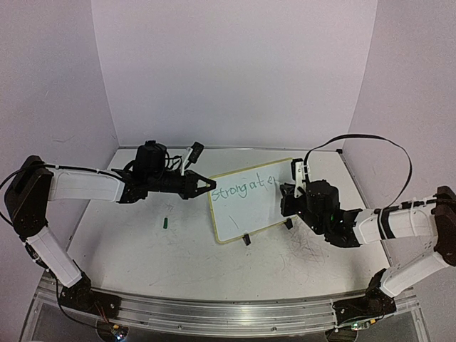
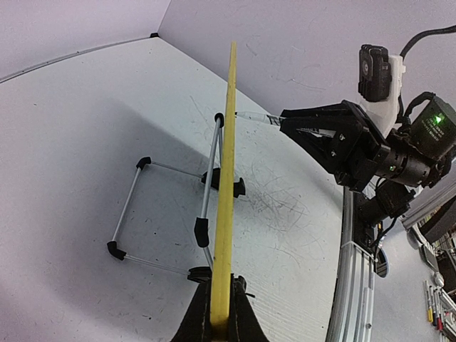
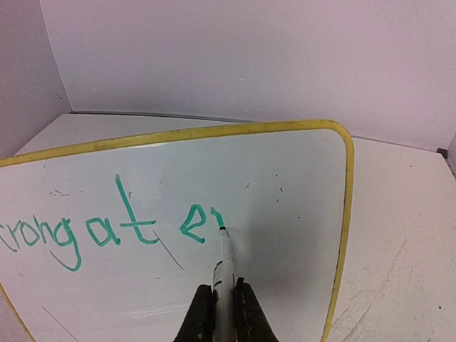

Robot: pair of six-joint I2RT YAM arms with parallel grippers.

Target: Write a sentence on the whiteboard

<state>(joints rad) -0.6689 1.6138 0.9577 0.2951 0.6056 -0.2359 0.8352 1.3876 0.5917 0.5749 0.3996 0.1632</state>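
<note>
Two grips carry the risk here. The left fingers (image 2: 198, 324) are clamped on the yellow frame at the left edge of the whiteboard (image 1: 246, 206), which stands leaning on a thin wire easel (image 2: 171, 206) near the middle of the bench (image 1: 142, 249). The right fingers (image 3: 201, 317) are pinched on a marker (image 3: 223, 260) whose tip touches the board face just after the "e" of the sentence (image 3: 107, 228), which so far reads "strong at e" with a short stroke begun beside it. I judge that too firm a push from the tip could rock the board on the easel or twist it in the left clamp, bending the line of writing. Too light a touch would leave gaps in the green stroke. The marker sits between narrow fingers, so it could swivel and smear the letters. The writing runs toward the board's right edge, so the remaining words may crowd the frame unless a second line is begun below. A small green piece (image 1: 165, 222), perhaps the marker's cap, lies on the bench left of the board, apart from both arms. The right arm's black cable (image 1: 370, 139) loops above its wrist, away from the board. Nothing stands between tip and board.
</note>
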